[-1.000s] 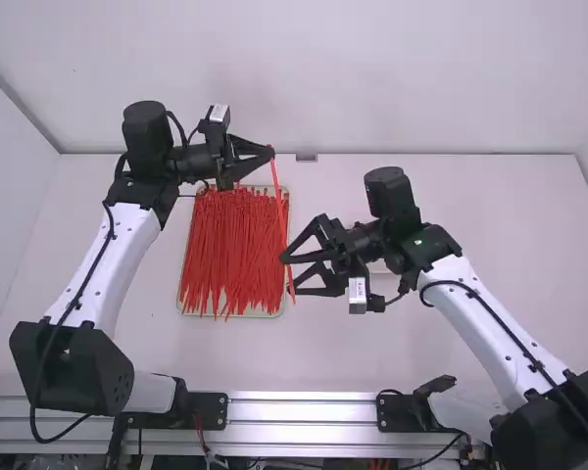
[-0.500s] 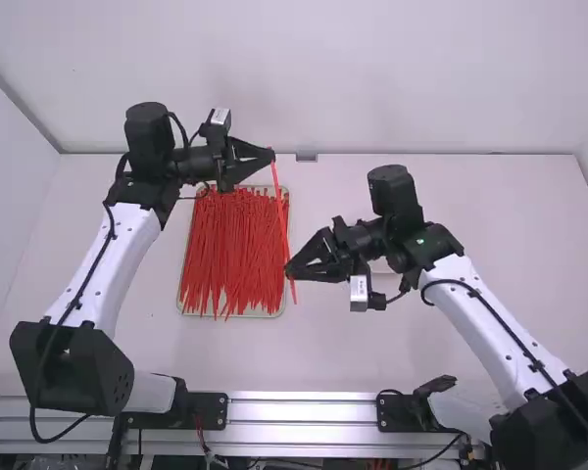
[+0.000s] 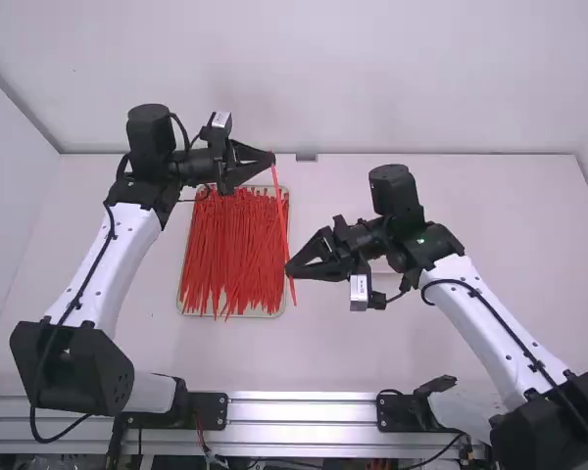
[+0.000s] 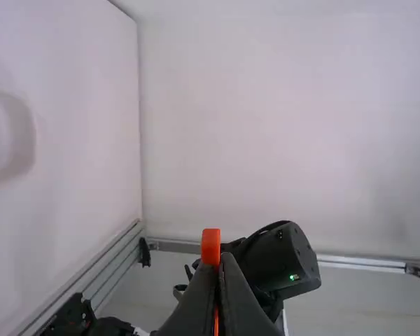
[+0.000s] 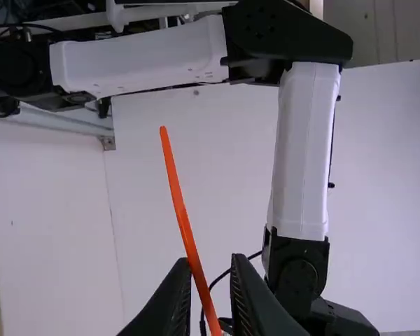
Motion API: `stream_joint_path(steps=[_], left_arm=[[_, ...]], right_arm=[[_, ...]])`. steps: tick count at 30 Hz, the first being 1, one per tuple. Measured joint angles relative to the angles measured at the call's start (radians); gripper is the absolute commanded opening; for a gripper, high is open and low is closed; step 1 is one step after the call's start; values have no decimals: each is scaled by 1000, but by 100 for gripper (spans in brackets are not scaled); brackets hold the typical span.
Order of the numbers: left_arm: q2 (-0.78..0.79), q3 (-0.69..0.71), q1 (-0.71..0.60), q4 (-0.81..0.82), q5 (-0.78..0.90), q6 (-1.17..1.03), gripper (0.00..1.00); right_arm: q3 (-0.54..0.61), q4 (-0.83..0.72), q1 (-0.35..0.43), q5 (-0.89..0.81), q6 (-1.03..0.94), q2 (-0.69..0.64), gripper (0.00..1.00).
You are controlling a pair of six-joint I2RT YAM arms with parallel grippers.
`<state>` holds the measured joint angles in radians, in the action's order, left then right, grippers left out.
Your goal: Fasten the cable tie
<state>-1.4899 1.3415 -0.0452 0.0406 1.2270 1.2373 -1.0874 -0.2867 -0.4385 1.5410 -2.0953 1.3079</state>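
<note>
One red cable tie [image 3: 281, 225] hangs slanted above the right edge of a pile of red ties [image 3: 230, 250]. My left gripper [image 3: 268, 157] is shut on its upper end above the pile's far right corner. In the left wrist view the tie's orange-red head [image 4: 211, 246] pokes out just past the shut left gripper [image 4: 218, 269]. My right gripper [image 3: 292, 264] is closing on the lower part of the same tie, whose tip sticks out below it. In the right wrist view the tie [image 5: 178, 203] rises from between the right gripper's [image 5: 206, 280] fingers.
The pile of ties lies on a tan board [image 3: 284, 193] left of the table's middle. The right arm's motor housing [image 4: 276, 255] faces the left wrist camera. White table stretches to the right and in front of the board.
The right gripper, open wide around the tie a second ago, has nearly closed on its lower part. The left gripper has kept its hold and place.
</note>
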Motion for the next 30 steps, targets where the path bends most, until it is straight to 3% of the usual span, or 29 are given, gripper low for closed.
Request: stream_joint_path(steps=[3, 4, 18, 30], left_arm=[[0, 0, 0, 0, 0, 0, 2], [0, 0, 0, 0, 0, -3, 2], [0, 0, 0, 0, 0, -91, 2], [0, 0, 0, -45, -1, -392, 2]], right_arm=[[0, 0, 0, 0, -2, 0, 13], [0, 2, 0, -2, 0, 0, 0], [0, -5, 0, -3, 27, 0, 0], [0, -8, 40, -6, 273, 0, 0]])
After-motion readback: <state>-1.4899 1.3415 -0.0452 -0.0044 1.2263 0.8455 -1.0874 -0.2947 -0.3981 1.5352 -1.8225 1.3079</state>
